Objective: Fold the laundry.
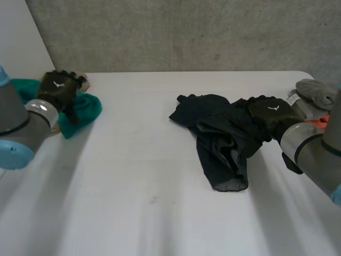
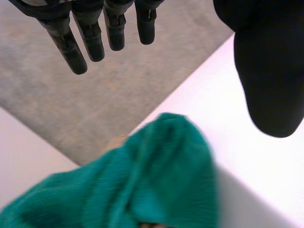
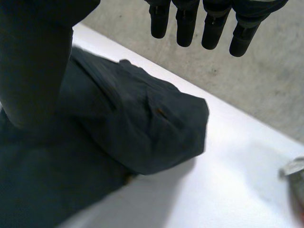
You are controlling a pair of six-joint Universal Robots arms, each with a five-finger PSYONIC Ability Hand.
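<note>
Head view. We record the left hand [image 1: 61,88] at the table's [image 1: 149,186] ten o'clock, poised over a teal cloth [image 1: 85,109] bunched at that far left edge. The dark garment [image 1: 221,141] lies crumpled at about two o'clock from the table's middle. The right hand [image 1: 269,113] sits on the garment's three o'clock side. A grey cloth [image 1: 317,92] lies at the table's right edge, just beyond that hand and apart from the dark garment.

Left wrist view. We find the left hand [image 2: 92,40] released: its fingers [image 2: 71,52] are straight and spread, the thumb [image 2: 270,80] set apart, nothing between them. The teal cloth [image 2: 156,185] lies under the palm, clear of the fingertips, at the table's edge.

Right wrist view. We find the right hand [image 3: 185,23] likewise released, fingers [image 3: 213,28] straight and reaching past the garment's far fold. The thumb [image 3: 33,71] hangs over the dark garment [image 3: 142,123]; whether it touches the cloth we cannot tell. The garment is heaped under the palm on the white table [image 3: 213,194]. A sliver of the grey cloth [image 3: 297,173] shows well apart from it.
</note>
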